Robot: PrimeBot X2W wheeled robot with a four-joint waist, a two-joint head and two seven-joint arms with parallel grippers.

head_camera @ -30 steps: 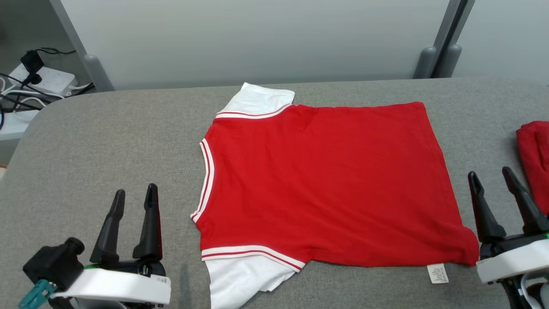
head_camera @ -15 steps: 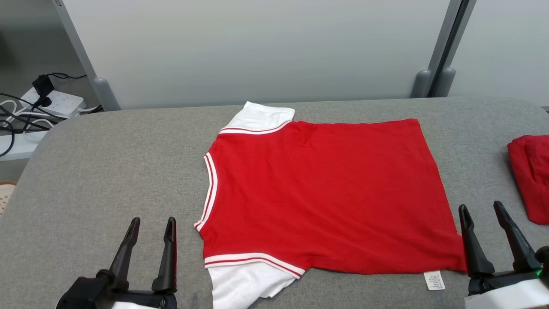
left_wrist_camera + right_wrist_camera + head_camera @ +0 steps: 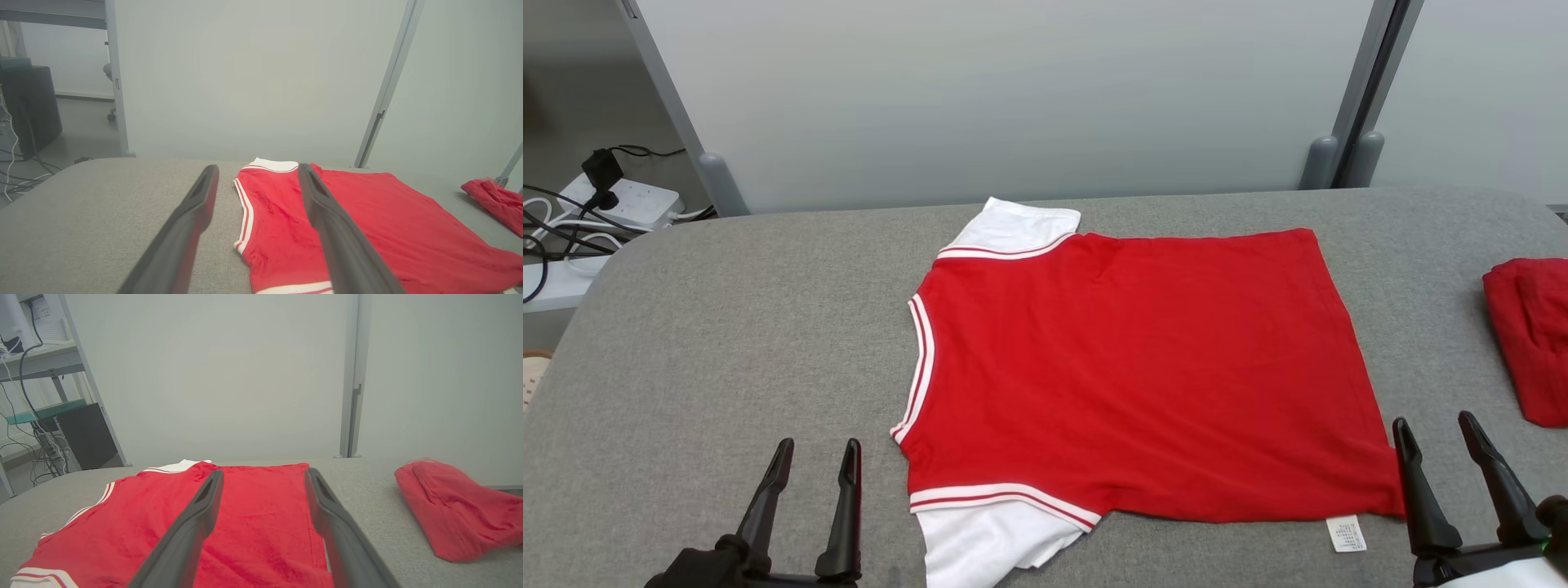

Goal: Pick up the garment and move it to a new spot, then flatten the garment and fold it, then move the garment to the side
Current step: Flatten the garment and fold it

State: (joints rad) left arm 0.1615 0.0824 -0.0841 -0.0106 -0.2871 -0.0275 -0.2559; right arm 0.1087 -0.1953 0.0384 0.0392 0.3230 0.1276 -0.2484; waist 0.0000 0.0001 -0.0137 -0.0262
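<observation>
The garment (image 3: 1143, 376) is a red T-shirt with white sleeves and striped trim, spread flat on the grey table (image 3: 727, 327), collar toward the left and hem toward the right. A small white label (image 3: 1345, 533) sticks out at its near right corner. My left gripper (image 3: 815, 447) stands open at the lower left, just left of the near sleeve, holding nothing. My right gripper (image 3: 1433, 425) is open at the lower right, beside the hem corner. The shirt (image 3: 367, 220) lies ahead of the left gripper (image 3: 257, 169), and the shirt (image 3: 245, 522) spreads under the right gripper (image 3: 264, 473).
A second red cloth (image 3: 1531, 335) lies bunched at the table's right edge, also seen as a folded red cloth (image 3: 457, 506). A power strip with cables (image 3: 621, 200) sits off the table at far left. A pale wall panel (image 3: 1013, 98) stands behind the table.
The head view has tilted, so the whole scene sits lower in the picture than a second ago. Both grippers show lower in the picture, still open. The shirt lies as before.
</observation>
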